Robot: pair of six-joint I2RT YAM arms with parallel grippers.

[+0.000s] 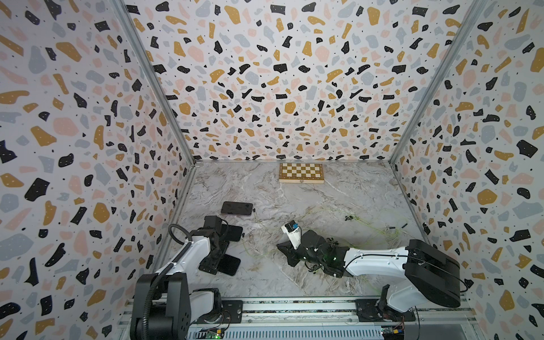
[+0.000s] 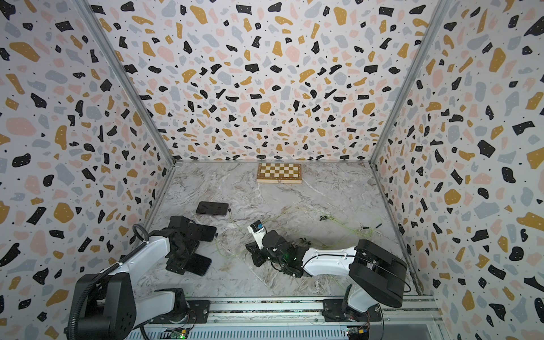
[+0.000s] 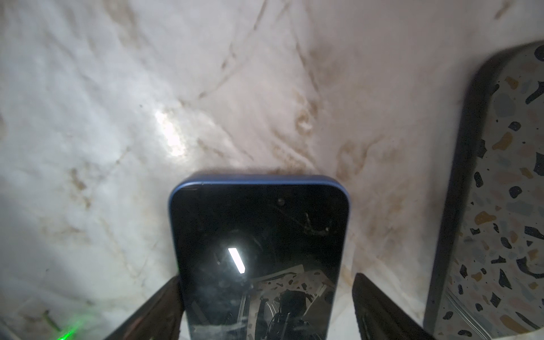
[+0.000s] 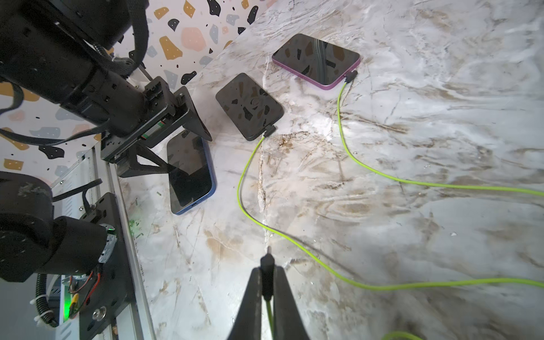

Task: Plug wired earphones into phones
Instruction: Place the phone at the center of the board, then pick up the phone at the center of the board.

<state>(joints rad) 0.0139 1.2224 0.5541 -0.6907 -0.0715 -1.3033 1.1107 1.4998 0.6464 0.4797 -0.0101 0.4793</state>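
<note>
1. Marbled tabletop [image 1: 323, 200] carries the three phones in a row beside the left arm. The blue-edged phone [image 4: 190, 173], nearest the rail, lies flat, and its port is empty.
2. The black phone [image 4: 249, 106] and the purple-edged phone [image 4: 316, 60] each have a black plug seated. Their yellow-green cables [image 4: 382, 176] trail away across the marble.
3. The right gripper [image 4: 267, 272] is pressed together on the third plug [image 4: 266, 262]. It pinches the plug's body, so the metal tip sticks out ahead, aimed roughly toward the phones. That hold probably keeps the tip free for the port, and the cable runs back between the fingers.
4. The left gripper [image 3: 266, 279] straddles the blue-edged phone with its jaws spread. One of its fingers [image 3: 159, 309] sits at the phone's edge, and the other stands clear with bare marble between. It is likely there to brace the phone against the push of the plug.
5. Only the right wrist view shows the seated plugs up close and the empty port. Only the left wrist view shows the gap beside the phone. In both top views the left arm hides its jaws and much of the two nearer phones.
6. The top views alone show the spare earbuds [image 1: 349, 217] lying well apart on the table. They also show the chessboard box [image 1: 301, 173] against the back terrazzo wall [image 1: 279, 73].
</note>
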